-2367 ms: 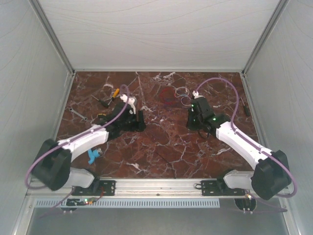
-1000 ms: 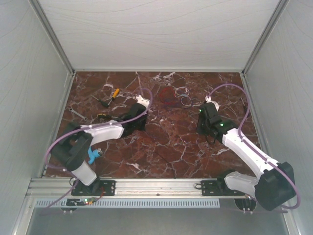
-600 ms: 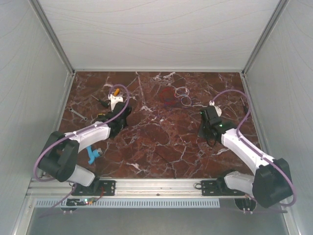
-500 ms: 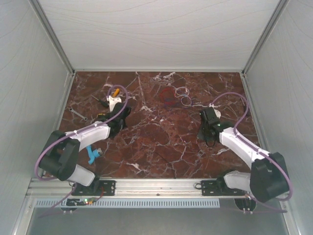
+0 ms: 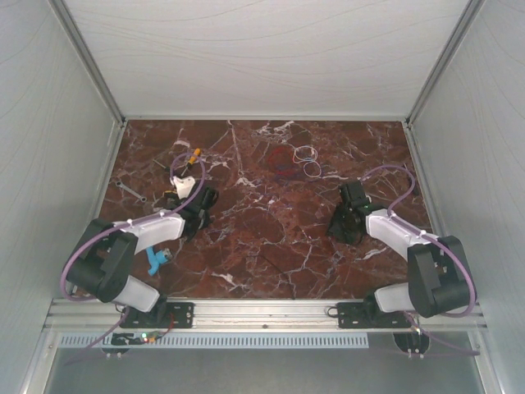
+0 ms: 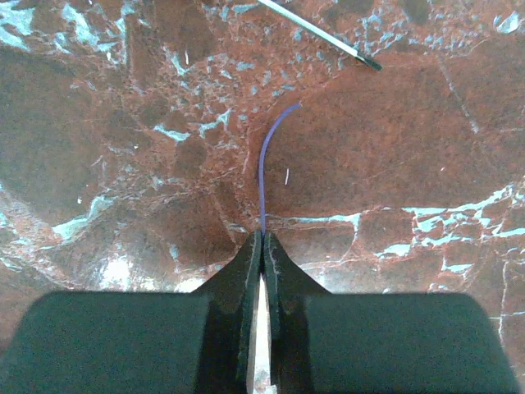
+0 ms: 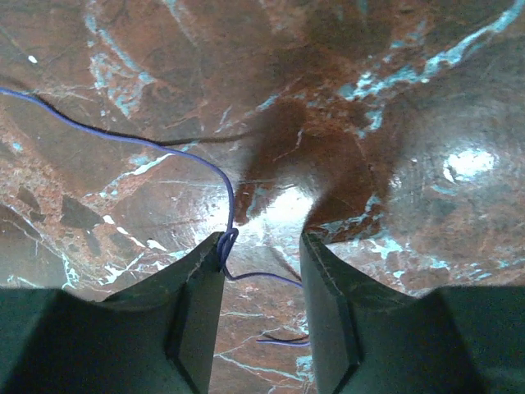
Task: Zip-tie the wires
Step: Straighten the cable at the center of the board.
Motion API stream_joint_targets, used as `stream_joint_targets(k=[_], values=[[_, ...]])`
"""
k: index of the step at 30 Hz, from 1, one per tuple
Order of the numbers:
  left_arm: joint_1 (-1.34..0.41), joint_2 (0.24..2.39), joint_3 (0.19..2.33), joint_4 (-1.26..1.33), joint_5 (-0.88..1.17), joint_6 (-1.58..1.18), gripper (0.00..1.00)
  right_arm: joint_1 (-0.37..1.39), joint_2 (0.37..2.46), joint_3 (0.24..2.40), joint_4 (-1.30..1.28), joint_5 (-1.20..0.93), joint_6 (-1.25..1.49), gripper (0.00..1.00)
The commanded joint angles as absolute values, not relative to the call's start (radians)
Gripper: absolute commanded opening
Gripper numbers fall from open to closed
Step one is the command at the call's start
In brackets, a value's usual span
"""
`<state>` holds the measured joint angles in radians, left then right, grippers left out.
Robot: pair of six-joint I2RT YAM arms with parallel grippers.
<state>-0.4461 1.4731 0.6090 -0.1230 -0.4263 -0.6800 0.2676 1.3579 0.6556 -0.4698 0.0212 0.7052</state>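
A: On the counter [image 5: 271, 238] the wires [image 5: 295, 158] lie at the far middle, well apart from both arms. What is the risk?

B: The left gripper [image 6: 262, 238], jaws pressed together, pinches a thin blue strand [image 6: 261, 176] that may slip out. The right gripper [image 7: 262, 242] has its jaws spread, and a second strand [image 7: 231, 209] touching one finger may snag. No writing is readable.

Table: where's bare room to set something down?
Free: the centre, between the left gripper and right gripper, down to the near rail. Crowded: back middle with the wires; back left with tools and wrench.
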Motion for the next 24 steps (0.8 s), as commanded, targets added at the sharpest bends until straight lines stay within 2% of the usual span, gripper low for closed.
stream_joint_targets(k=[1,2,8,13,15,18,24], values=[[-0.445,1.493,0.619,-0.088,-0.417,-0.742,0.00,0.262,1.363,0.660,-0.433,-0.011,0.706,0.40],[-0.445,1.495,0.618,-0.083,-0.418,-0.745,0.01,0.263,1.361,0.664,-0.437,-0.006,0.704,0.43],[-0.445,1.490,0.627,-0.099,-0.459,-0.776,0.32,0.263,1.302,0.687,-0.473,0.038,0.684,0.67],[-0.445,1.443,0.621,-0.105,-0.496,-0.791,0.56,0.265,1.239,0.709,-0.489,0.050,0.665,0.78],[-0.445,1.420,0.620,-0.108,-0.504,-0.794,0.76,0.267,1.222,0.718,-0.491,0.054,0.657,0.80],[-0.445,1.385,0.618,-0.115,-0.516,-0.793,0.99,0.271,1.204,0.733,-0.495,0.061,0.644,0.81],[-0.445,1.276,0.608,-0.111,-0.533,-0.762,1.00,0.292,1.177,0.764,-0.487,0.063,0.607,0.82]])
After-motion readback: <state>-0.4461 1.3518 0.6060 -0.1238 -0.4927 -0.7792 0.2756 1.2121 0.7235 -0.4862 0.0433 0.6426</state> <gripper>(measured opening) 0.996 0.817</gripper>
